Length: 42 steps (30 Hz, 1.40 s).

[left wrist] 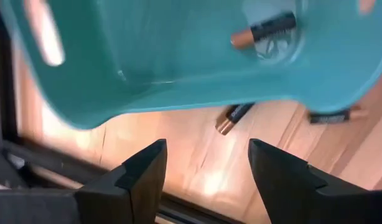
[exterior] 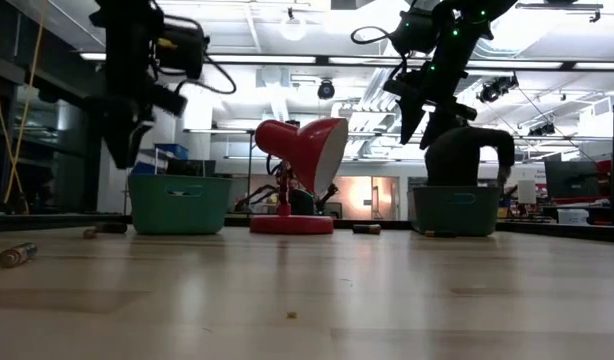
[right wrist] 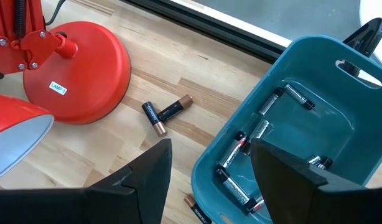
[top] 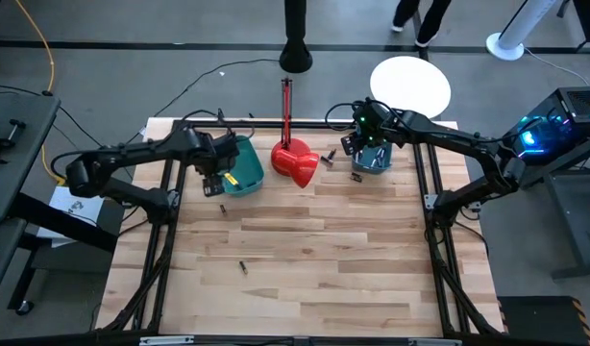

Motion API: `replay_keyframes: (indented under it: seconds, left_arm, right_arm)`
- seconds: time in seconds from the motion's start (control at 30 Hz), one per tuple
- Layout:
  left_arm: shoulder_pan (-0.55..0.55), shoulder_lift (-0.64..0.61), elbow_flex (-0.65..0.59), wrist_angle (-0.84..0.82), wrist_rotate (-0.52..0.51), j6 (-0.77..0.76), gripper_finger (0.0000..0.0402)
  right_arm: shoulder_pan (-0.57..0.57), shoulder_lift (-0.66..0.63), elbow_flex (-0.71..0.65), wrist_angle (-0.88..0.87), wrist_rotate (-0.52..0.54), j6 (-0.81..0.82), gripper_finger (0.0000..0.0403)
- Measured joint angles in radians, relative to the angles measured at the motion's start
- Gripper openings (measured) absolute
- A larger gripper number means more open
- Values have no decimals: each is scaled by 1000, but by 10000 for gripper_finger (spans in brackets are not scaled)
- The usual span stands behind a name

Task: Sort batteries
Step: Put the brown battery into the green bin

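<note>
The left gripper [top: 214,165] is hanging over the left teal bin [top: 245,169] at the far side of the wooden table [top: 305,259]. Its two dark fingers [left wrist: 141,171] are standing apart with nothing between them. One battery [left wrist: 264,31] is lying inside this bin. Two more batteries [left wrist: 233,118] are lying on the wood just beside the bin.

Another battery [top: 243,266] is lying alone near the middle of the table, well apart from both bins.

A red lamp [top: 296,161] is standing between the two bins, with its shade tipping down.

To the right of the lamp, two batteries [right wrist: 167,113] are lying on the wood, touching each other, just beside the lamp's round base [right wrist: 76,71].

The right gripper [top: 364,135] is hanging over the right teal bin [top: 372,161]. Its fingers [right wrist: 150,171] are standing apart too, holding nothing. Many batteries [right wrist: 241,149] are lying in this bin. One more battery [right wrist: 196,208] is lying on the table right by the bin's near corner.
</note>
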Motion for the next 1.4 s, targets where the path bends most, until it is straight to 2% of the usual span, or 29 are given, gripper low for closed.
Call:
replay_keyframes:
  seconds: [0.07, 0.2, 0.37, 0.53, 0.6, 0.73, 0.83, 1.0, 1.1, 1.2, 1.4]
  left_arm:
    - [8, -6, -34, 34, 6, 47, 220]
    - [23, -29, -96, 142, 6, 32, 213]
    - [41, -29, -162, 133, -58, -37, 200]
    - [57, -20, -192, 286, -98, -9, 190]
    - [66, -8, -194, 346, -91, -10, 187]
    - [62, 16, -192, 448, -13, -12, 186]
    - [49, 22, -163, 438, 0, -32, 186]
    - [57, 6, -130, 247, -22, -7, 186]
    - [77, 8, -157, 185, 52, 86, 186]
    - [86, 9, -199, 221, 123, 176, 186]
    - [85, 9, -269, 344, 165, 247, 186]
  right_arm:
    - [0, 0, 0, 0, -1, 0, 213]
    - [0, 0, 0, 0, -4, 0, 213]
    - [0, 0, 0, 0, -4, 0, 213]
    - [0, 0, 0, 8, -4, 17, 213]
    - [0, 0, 0, 8, -5, 22, 213]
    - [0, 0, 0, 8, -5, 25, 213]
    - [0, 0, 0, 8, -5, 26, 213]
    - [0, 0, 0, 10, -5, 26, 213]
    - [0, 0, 0, 13, -5, 27, 213]
    - [0, 0, 0, 14, -5, 27, 213]
    - [0, 0, 0, 14, -6, 48, 213]
